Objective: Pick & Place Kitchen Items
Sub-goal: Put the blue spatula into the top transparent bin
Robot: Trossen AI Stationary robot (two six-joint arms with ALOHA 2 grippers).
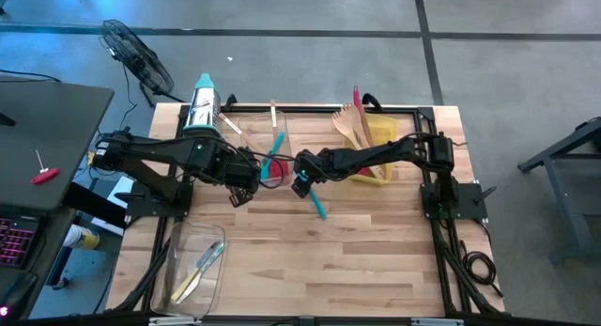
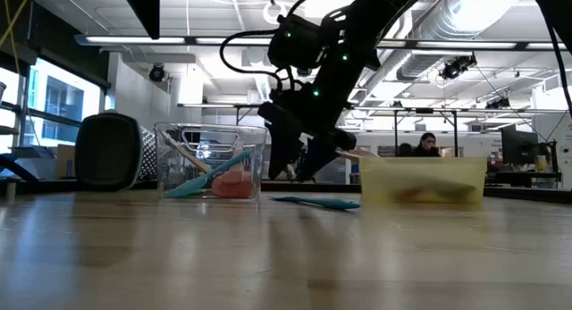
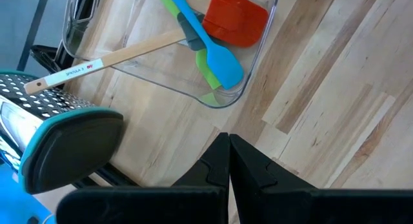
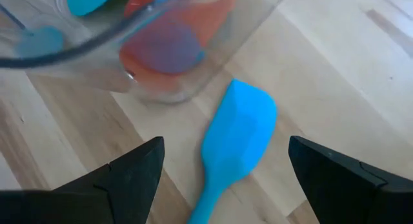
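spatula (image 1: 317, 204) on wooden table (image 1: 376, 260)

Blue spatula (image 2: 317, 202) flat on table (image 2: 286, 256) between clear bin (image 2: 211, 161) and yellow bin (image 2: 424, 181).

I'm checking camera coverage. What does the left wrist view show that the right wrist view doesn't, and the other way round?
Only the left wrist view shows the grater, a wooden-handled utensil and the shut left gripper. Only the right wrist view shows the blue spatula lying on the table, between the open right gripper's fingers. Both show the clear bin holding a red spatula.
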